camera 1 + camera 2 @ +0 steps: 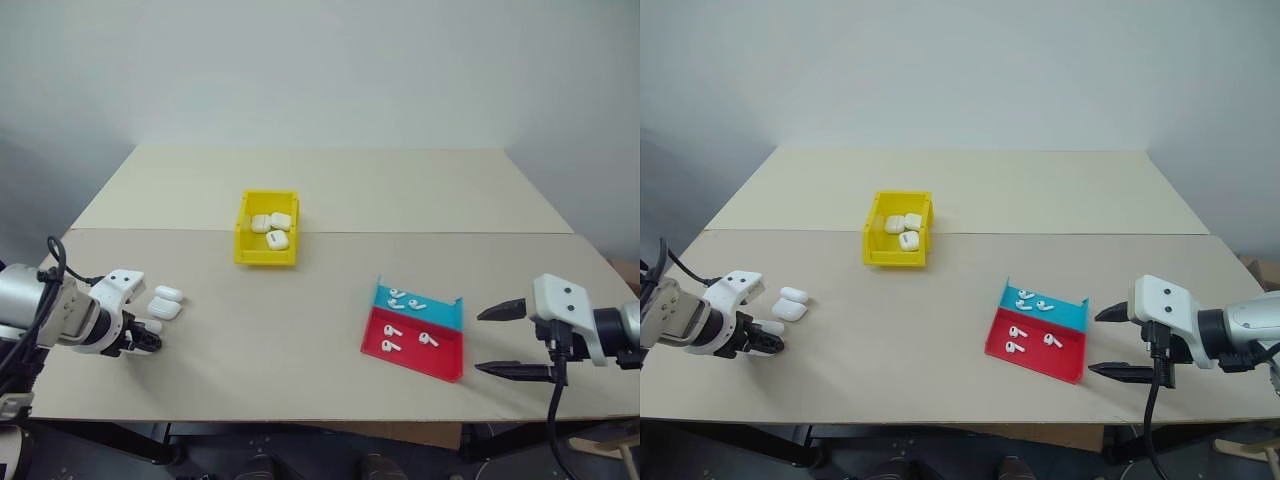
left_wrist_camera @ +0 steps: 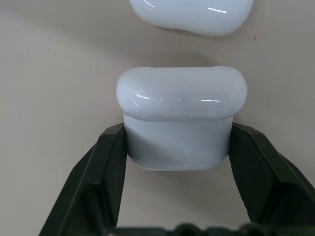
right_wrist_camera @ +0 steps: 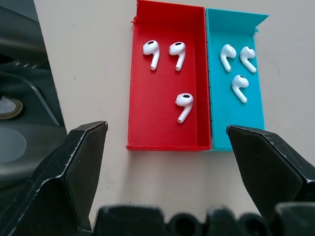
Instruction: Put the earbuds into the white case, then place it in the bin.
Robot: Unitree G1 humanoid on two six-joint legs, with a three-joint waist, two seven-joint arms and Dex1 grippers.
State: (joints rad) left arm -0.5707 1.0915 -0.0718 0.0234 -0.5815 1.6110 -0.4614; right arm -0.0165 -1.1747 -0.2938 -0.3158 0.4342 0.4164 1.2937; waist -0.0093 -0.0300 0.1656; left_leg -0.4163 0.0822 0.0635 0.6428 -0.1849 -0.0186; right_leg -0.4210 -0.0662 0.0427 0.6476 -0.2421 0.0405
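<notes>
A white case (image 2: 179, 120) stands on the table with my left gripper (image 1: 148, 338) shut on its lower half, one black finger (image 2: 110, 162) against each side and the lid closed. Two more white cases (image 1: 166, 303) lie just beyond it. Several earbuds (image 3: 179, 53) lie loose in a flat red-and-blue tray (image 1: 443, 362) at the right. Three sit in the red half and three (image 3: 239, 87) in the blue half. My right gripper (image 1: 505, 340) hovers open just right of that tray, holding nothing. The yellow bin (image 1: 243, 238) stands mid-table with three white cases (image 1: 272, 228) inside.
The table is two pale boards joined by a seam (image 1: 450, 233) behind the bin. The front edge (image 1: 300, 420) runs close below both grippers. Bare board lies between the bin, the tray and the left gripper.
</notes>
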